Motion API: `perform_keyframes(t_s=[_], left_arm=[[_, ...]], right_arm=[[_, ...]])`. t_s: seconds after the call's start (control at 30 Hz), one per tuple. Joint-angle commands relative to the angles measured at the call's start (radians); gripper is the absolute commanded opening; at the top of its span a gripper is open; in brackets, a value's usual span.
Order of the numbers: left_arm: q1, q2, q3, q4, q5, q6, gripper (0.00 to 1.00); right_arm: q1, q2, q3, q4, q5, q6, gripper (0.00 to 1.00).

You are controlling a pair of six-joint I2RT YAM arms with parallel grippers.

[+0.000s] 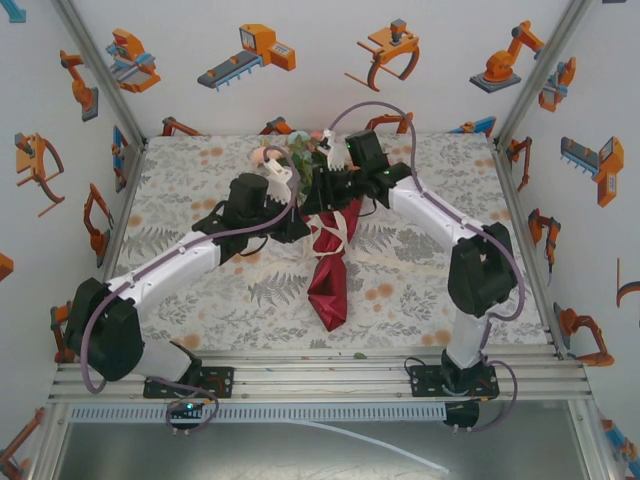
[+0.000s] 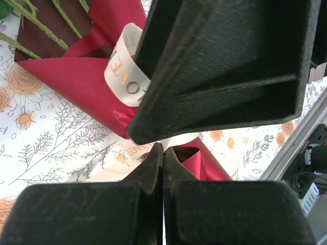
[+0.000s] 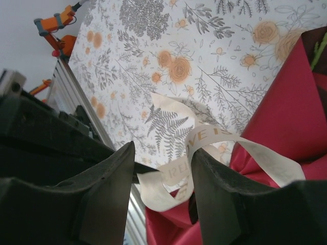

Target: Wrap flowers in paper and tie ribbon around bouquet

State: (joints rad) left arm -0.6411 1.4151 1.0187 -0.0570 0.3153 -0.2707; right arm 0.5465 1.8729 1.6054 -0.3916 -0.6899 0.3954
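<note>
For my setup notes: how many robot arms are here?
2. The left arm reaches in from the near left, the right arm from the near right; both meet at the bouquet.

One paper (image 1: pixel 328 285) and one ribbon (image 3: pixel 214 140) are counted; flowers (image 1: pixel 298 152) too bunched to be counted; two grippers: left gripper (image 2: pixel 163 148), right gripper (image 3: pixel 162 149).

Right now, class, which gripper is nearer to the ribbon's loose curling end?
Right. The right gripper, open, has the curling end of the ribbon between its jaws. The left gripper, shut, sits close by, beside the ribbon band on the paper.
</note>
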Motion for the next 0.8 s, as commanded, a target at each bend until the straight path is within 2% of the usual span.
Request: perform_keyframes(t_s=[0.0,0.13,0.33,0.4,0.43,0.47,0.53,0.77], left_arm=[[-0.005,0.016,0.007,0.010,0.034,0.009,0.00],[-0.007,0.028,-0.015,0.017,0.027,0.000,0.00],[-0.010,-0.003,-0.042,0.018,-0.001,-0.006,0.00],[-0.010,-0.009,-0.042,-0.001,-0.015,0.005,0.00],[-0.010,-0.012,-0.042,-0.011,-0.022,0.011,0.00],[-0.009,-0.014,-0.046,-0.018,-0.033,0.016,0.00],[-0.009,-0.023,-0.056,-0.020,-0.048,0.022,0.00],[-0.010,-0.018,-0.043,-0.028,-0.040,0.024,0.00]], right_arm=[[0.009,0.096,0.099,-0.140,-0.004,0.109,0.48],[0.019,0.182,0.216,-0.212,-0.026,0.153,0.50],[0.022,0.188,0.315,-0.400,0.130,0.031,0.58],[0.031,0.198,0.358,-0.471,0.143,-0.041,0.75],[0.040,0.208,0.387,-0.526,0.169,-0.079,0.79],[0.052,0.222,0.419,-0.593,0.213,-0.130,0.80],[0.064,0.224,0.421,-0.639,0.223,-0.173,0.78],[0.032,0.118,0.362,-0.574,0.204,-0.166,0.76]])
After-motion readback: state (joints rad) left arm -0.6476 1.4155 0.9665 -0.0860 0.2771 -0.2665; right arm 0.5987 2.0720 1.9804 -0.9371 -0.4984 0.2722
